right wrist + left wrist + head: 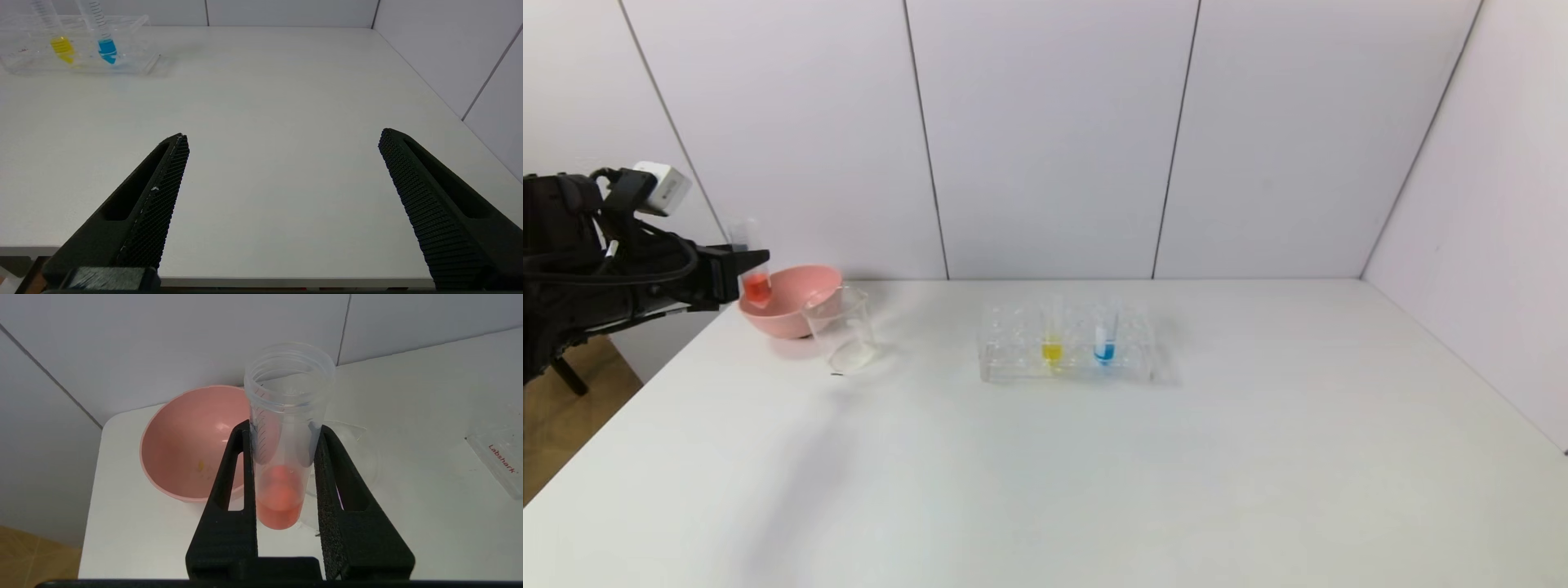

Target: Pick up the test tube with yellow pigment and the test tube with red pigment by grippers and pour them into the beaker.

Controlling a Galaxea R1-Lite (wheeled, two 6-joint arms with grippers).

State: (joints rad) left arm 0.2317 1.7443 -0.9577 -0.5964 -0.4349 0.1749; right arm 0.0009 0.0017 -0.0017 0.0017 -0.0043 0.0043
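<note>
My left gripper (pixel 753 273) (pixel 282 435) is shut on the test tube with red pigment (pixel 754 282) (pixel 282 473), holding it upright in the air at the table's far left, just in front of the pink bowl. The clear beaker (pixel 841 331) (pixel 359 449) stands on the table right of the tube. The test tube with yellow pigment (pixel 1052 343) (pixel 61 47) stands in the clear rack (pixel 1005 347) (pixel 24 57) at mid table. My right gripper (pixel 284 141) is open over the table's near edge, with nothing between its fingers; the head view does not show it.
A pink bowl (pixel 796 314) (pixel 184 449) sits behind and left of the beaker. A tube with blue liquid (pixel 1104 343) (pixel 107 47) stands in the rack beside the yellow one. White walls close the back and right. The table edge lies close on the left.
</note>
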